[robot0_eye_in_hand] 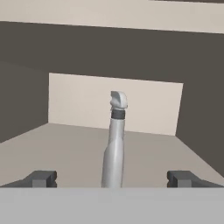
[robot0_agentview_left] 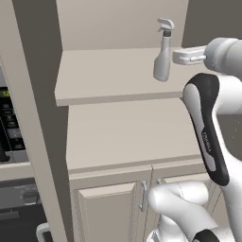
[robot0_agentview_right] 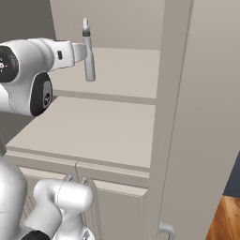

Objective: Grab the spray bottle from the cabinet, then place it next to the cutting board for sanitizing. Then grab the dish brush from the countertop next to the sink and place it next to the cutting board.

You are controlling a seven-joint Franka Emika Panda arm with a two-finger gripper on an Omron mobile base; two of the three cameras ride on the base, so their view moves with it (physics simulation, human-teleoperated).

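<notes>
The spray bottle (robot0_agentview_left: 162,56) (robot0_agentview_right: 88,54) (robot0_eye_in_hand: 114,148), pale grey with a light trigger nozzle, stands upright near the front of the upper shelf (robot0_agentview_left: 104,80) of the beige cabinet (robot0_agentview_right: 122,75). My gripper (robot0_agentview_left: 176,56) (robot0_agentview_right: 82,51) (robot0_eye_in_hand: 113,179) is level with the bottle's body and just short of it. It is open. In the hand view the two dark fingertips (robot0_eye_in_hand: 43,178) stand wide apart with the bottle centred between them, and neither touches it. The cutting board, dish brush, sink and countertop are out of view.
A lower shelf (robot0_agentview_left: 123,137) runs below the upper one, and beneath it are panelled doors with slim metal handles (robot0_agentview_left: 143,196). An open cabinet door (robot0_agentview_right: 206,117) stands at the right. At the far left is a dark appliance panel (robot0_agentview_left: 9,127).
</notes>
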